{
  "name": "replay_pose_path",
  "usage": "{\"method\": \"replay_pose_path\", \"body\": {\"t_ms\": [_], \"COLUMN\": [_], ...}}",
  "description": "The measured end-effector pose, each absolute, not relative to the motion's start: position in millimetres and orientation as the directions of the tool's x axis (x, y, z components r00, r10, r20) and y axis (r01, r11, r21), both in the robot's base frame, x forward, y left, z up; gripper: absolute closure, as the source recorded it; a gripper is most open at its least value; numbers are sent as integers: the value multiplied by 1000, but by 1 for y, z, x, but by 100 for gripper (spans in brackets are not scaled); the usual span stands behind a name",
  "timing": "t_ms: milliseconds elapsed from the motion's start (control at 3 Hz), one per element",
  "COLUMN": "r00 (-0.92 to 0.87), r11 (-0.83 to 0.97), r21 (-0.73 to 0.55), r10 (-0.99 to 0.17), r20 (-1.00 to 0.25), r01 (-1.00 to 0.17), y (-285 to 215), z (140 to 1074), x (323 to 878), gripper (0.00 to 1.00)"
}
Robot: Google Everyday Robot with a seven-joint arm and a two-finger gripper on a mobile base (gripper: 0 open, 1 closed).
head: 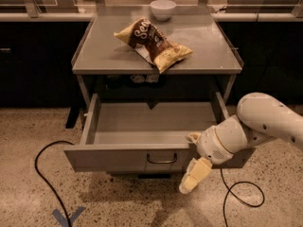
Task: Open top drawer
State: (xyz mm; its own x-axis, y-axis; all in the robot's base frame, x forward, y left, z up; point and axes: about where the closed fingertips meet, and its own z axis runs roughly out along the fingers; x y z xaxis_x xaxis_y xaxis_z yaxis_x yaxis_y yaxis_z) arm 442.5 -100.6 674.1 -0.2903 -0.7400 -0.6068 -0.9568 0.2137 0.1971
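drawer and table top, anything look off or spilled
Nothing stands out. The drawer is pulled out and sits square. The chip bag lies on the table top, with the bowl upright behind it. The hand hangs in front of the drawer, beside its handle.

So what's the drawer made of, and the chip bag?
The drawer: likely sheet metal, dull grey, thin flat walls. The bag: crinkly film, probably plastic, glossy creases. The cream jaws, perhaps plastic, hang by the drawer's front, right of its handle.
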Motion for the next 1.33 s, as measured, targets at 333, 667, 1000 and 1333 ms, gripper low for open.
{"method": "replay_pose_path", "body": {"t_ms": [333, 667, 1000, 1333], "r00": [-307, -350, -349, -369], "r11": [220, 241, 240, 223], "r21": [216, 256, 256, 305], "r10": [-732, -708, -708, -706], "r20": [-608, -613, -613, -604], "r01": [-951, -936, -936, -926], "y": [-103, -110, -110, -106], "z": [678, 691, 691, 683], "x": [429, 387, 387, 379], "gripper": [0, 0, 0, 0]}}
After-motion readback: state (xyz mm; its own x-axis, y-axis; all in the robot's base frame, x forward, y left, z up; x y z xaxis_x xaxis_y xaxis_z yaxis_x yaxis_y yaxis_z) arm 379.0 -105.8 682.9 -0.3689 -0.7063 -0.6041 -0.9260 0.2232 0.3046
